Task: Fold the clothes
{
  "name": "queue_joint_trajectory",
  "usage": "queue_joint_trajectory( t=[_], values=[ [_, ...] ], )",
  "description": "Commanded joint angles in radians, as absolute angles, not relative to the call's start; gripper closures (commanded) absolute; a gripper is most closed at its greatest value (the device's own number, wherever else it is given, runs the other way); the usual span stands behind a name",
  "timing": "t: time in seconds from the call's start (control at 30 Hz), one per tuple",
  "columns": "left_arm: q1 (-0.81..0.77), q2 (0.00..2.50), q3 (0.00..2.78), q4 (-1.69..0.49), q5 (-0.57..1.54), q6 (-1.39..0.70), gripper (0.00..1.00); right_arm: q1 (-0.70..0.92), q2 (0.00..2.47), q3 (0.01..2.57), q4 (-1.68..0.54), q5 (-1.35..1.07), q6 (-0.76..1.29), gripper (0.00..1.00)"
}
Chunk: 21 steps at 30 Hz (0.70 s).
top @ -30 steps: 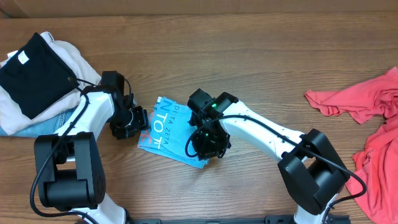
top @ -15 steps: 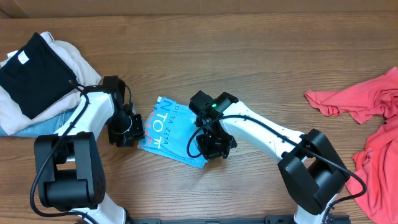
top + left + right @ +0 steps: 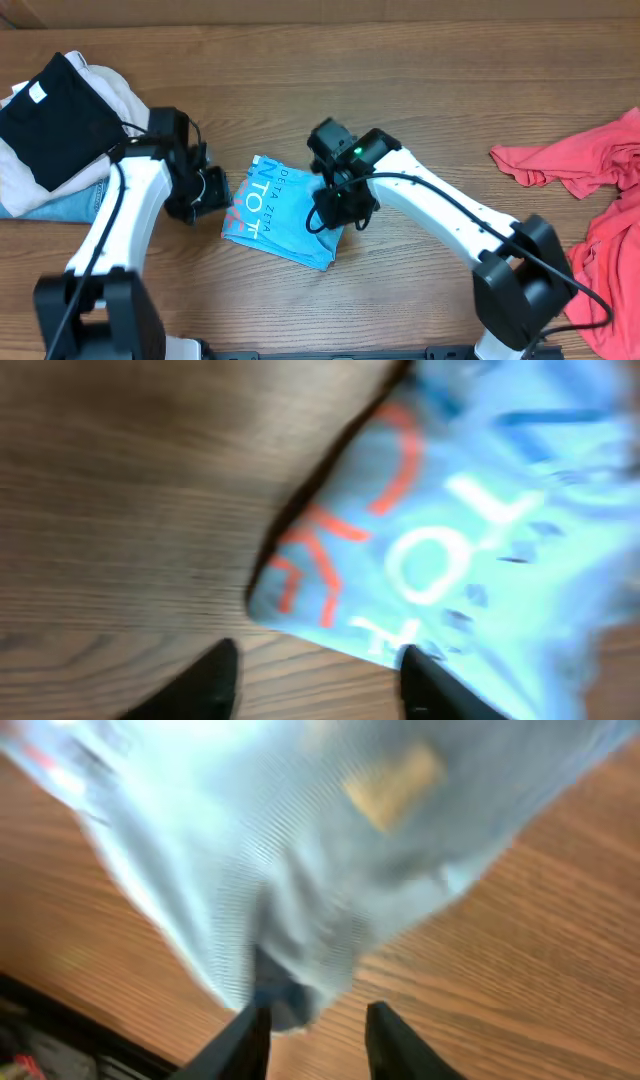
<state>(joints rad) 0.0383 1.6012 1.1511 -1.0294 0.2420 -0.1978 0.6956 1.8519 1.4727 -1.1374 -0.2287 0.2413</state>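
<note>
Sky-blue T-shirt (image 3: 280,212) lies folded into a small rectangle mid-table (image 3: 420,80), lettering up. Left gripper (image 3: 320,680) sits at its left edge with jaws apart and nothing clamped. Right gripper (image 3: 315,1035) is at the shirt's right side, jaws parted; the blue fabric lies below them, not pinched. Coral-red T-shirt (image 3: 600,200) lies crumpled far right, well apart. Clothes pile (image 3: 60,120) sits far left.

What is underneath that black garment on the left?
A cream garment lies under the black garment, with pale blue fabric lower in the pile. Anything else beneath is covered.
</note>
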Motion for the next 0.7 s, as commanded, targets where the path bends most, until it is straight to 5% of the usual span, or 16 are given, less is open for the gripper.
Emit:
queue_joint_trajectory(
  t=[0.0, 0.67],
  values=[
    [0.012, 1.597, 1.151, -1.053, 0.322, -0.178, 0.36, 0.700, 1.818, 1.499, -1.127, -0.228, 0.220, 0.64],
    [-0.100, 1.597, 0.840, -0.741, 0.387, -0.498, 0.43, 0.698, 1.818, 1.499, -1.114, -0.184, 0.220, 0.64]
  ],
)
